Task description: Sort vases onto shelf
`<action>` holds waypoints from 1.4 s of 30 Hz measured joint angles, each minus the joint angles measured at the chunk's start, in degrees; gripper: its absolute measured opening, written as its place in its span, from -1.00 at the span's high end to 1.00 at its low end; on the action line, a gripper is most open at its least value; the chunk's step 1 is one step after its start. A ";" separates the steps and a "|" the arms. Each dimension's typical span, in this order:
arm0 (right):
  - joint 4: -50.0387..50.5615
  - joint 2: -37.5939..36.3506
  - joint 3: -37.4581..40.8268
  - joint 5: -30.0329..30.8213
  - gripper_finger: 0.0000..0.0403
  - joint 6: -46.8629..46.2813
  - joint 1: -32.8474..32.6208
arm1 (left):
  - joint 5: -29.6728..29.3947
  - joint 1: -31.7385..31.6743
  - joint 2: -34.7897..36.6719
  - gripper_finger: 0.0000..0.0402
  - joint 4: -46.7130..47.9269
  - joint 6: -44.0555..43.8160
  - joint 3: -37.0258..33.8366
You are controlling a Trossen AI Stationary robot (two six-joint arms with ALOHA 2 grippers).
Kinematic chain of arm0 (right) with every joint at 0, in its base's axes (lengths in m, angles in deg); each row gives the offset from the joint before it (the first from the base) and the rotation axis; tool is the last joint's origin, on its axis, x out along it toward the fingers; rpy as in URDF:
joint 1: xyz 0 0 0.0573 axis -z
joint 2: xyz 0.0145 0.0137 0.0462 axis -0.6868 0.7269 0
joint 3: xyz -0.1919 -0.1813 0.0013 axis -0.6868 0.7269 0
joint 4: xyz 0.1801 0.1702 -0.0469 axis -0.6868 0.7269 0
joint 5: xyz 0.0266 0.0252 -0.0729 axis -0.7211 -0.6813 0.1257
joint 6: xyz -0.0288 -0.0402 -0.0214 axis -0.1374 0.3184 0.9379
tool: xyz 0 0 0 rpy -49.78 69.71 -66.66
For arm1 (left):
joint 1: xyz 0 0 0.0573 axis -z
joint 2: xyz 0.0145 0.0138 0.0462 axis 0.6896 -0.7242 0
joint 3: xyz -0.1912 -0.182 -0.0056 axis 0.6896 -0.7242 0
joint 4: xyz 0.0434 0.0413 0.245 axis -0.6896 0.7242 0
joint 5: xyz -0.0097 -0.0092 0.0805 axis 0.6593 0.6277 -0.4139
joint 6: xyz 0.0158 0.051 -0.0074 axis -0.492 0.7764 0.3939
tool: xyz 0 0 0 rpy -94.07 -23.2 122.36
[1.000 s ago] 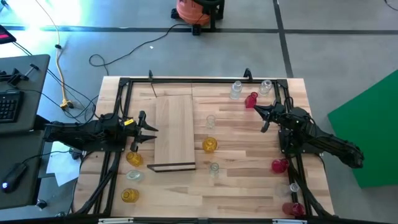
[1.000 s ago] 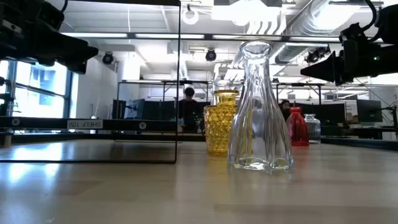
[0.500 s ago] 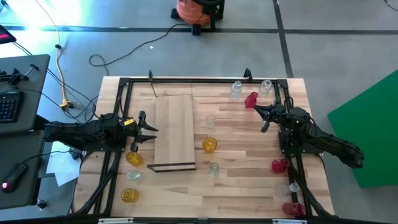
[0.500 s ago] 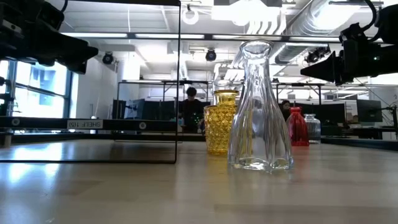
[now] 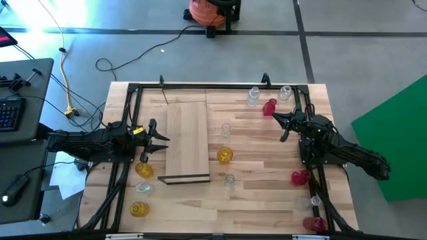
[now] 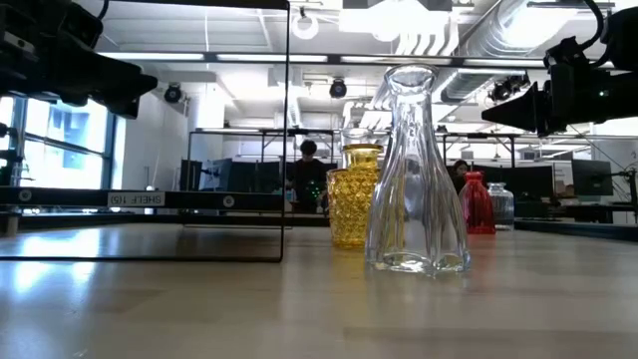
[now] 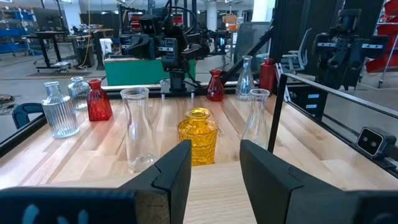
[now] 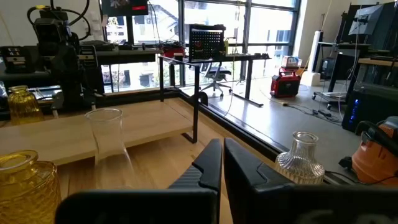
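The shelf (image 5: 187, 141), a light-wood board with a dark strip at its near end, stands left of the table's middle. Several small glass vases stand upright on their bases around the table. An amber one (image 5: 225, 155), a clear one (image 5: 226, 130) and another clear one (image 5: 229, 180) are mid-table. A red one (image 5: 269, 107) stands at the far right. My left gripper (image 5: 160, 138) hovers open at the shelf's left edge, pointing level over the board (image 7: 214, 168). My right gripper (image 5: 279, 120) hovers shut just near of the red vase, with nothing between its fingers (image 8: 222, 163).
More vases stand near the left edge (image 5: 144, 169), the right edge (image 5: 299, 177) and the far right corner (image 5: 253, 97). A black frame (image 5: 200, 85) rims the table. In the low view a tall clear vase (image 6: 414, 175) stands close, with the amber one (image 6: 356, 196) behind it.
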State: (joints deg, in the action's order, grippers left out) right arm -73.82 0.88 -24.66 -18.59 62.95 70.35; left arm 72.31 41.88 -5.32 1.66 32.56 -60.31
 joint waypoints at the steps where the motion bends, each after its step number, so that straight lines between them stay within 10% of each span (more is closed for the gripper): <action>1: 0.00 -0.01 0.00 0.00 1.00 0.00 0.01 | 0.02 0.00 -0.01 0.37 0.00 0.00 -0.01; 42: 0.00 -0.02 0.00 0.00 1.00 0.00 0.00 | -4.05 -0.02 0.01 0.37 0.18 0.00 0.00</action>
State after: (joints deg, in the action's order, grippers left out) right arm -73.82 0.86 -24.66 -18.59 62.95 70.34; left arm 68.26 41.86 -5.31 1.84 32.56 -60.30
